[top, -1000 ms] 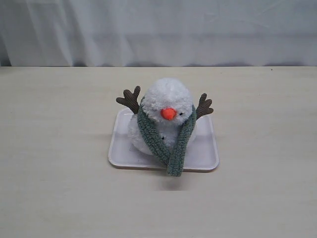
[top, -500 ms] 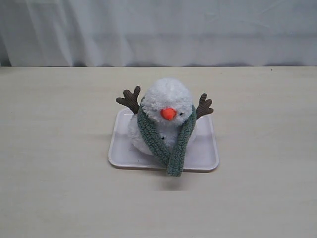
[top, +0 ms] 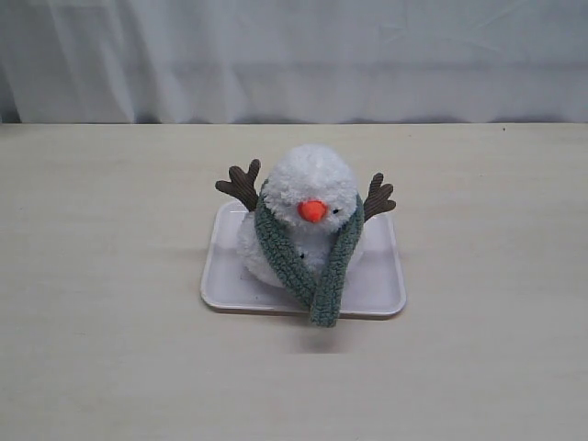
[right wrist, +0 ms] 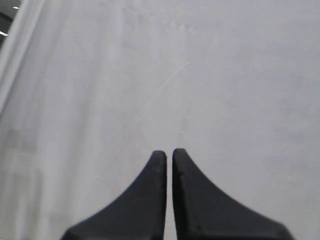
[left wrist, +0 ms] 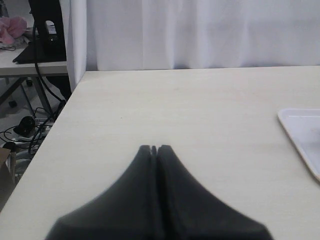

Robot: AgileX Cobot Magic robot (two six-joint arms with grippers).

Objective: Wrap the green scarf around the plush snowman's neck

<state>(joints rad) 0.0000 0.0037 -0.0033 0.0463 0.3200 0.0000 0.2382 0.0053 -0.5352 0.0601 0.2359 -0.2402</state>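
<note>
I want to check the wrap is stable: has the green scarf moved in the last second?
No. The green scarf keeps its place: its crossed ends overhang the same spot on the front rim of the tray.

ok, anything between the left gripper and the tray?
Nothing: in the left wrist view only bare table lies between the shut left gripper and the tray edge.

No text, label, brand, number or sign can be read in any view. The fluffy white plush snowman [top: 312,175], the grey-green fleece scarf [top: 283,255], the pale rectangular plastic tray [top: 378,289] and the light wooden table [top: 110,276] show only plain surfaces. The dark equipment [left wrist: 47,30] beyond the table's edge in the left wrist view is too blurred to read.
</note>
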